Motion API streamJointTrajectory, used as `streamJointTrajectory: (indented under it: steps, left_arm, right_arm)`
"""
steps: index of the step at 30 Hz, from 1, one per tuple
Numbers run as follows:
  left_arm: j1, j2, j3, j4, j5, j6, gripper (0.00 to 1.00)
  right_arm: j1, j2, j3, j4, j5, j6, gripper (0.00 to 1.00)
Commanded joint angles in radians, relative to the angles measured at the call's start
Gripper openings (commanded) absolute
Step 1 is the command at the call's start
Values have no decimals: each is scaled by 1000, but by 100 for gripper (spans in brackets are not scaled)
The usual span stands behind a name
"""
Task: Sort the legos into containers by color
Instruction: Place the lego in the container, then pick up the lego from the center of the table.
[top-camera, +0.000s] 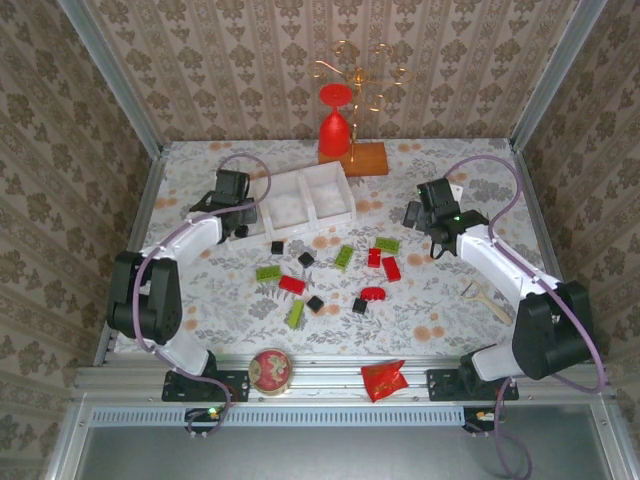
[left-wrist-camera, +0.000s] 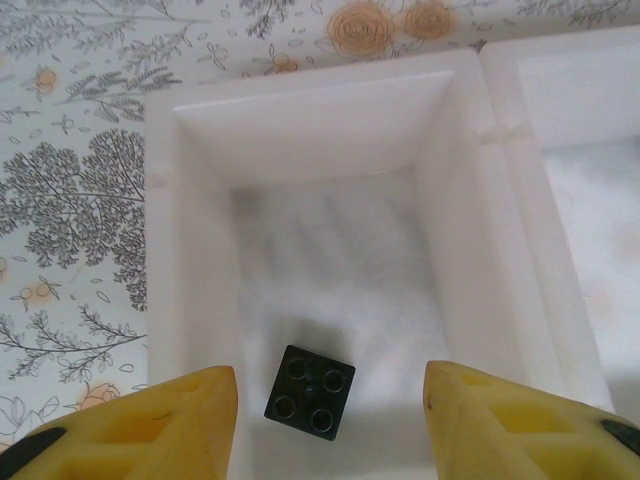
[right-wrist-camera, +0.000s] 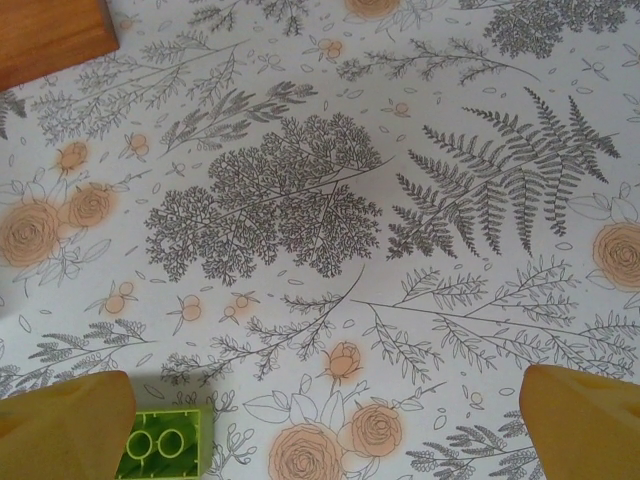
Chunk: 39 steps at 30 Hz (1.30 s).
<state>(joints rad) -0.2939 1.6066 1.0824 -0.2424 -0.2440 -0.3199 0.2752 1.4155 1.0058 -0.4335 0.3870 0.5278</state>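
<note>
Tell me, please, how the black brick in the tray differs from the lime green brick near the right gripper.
The black brick is dark and square with four studs; the green brick is lime, cut off by the picture's edge. The black brick lies inside an end compartment of the tray; the green brick lies on the flowered table. The black one sits studs up, the green one upside down.

The left arm (top-camera: 190, 238) and right arm (top-camera: 492, 258) share one build: glossy white link shells between bulky matte-black joint housings, each on a black base (top-camera: 190, 385). A lilac cable (top-camera: 597, 345) runs along each arm from base to wrist. A small green light (top-camera: 457, 214) glows on the right wrist. The left gripper (left-wrist-camera: 330, 400) and right gripper (right-wrist-camera: 325, 425) carry mustard-yellow moulded fingers (left-wrist-camera: 170, 425); the left gripper's have recessed pockets and black insets.
</note>
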Motion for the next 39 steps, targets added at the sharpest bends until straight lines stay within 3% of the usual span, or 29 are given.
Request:
streamJointTrajectory:
  steps: [1,6,11,24,39]
  left_arm:
    - [-19,-63,-15,-27,-25,-2,56]
    - [-51,-140,-63,-46,-42,-3,68]
    - [-85,-243,-148,-47,-62,-42,99]
    - [-145,-396,-340,-16,-87,-219,100]
    - [-143,-378,-363,28,-80,-260,100]
  right_arm:
    - [15,8,28,-40,36,15,100]
    - [43,14,24,-59,31,25,100]
    - [87,44,35,-99,-1,33,98]
    - [145,265,173,-186,-179,124,99]
    - [167,470,327,-257,-205,133,100]
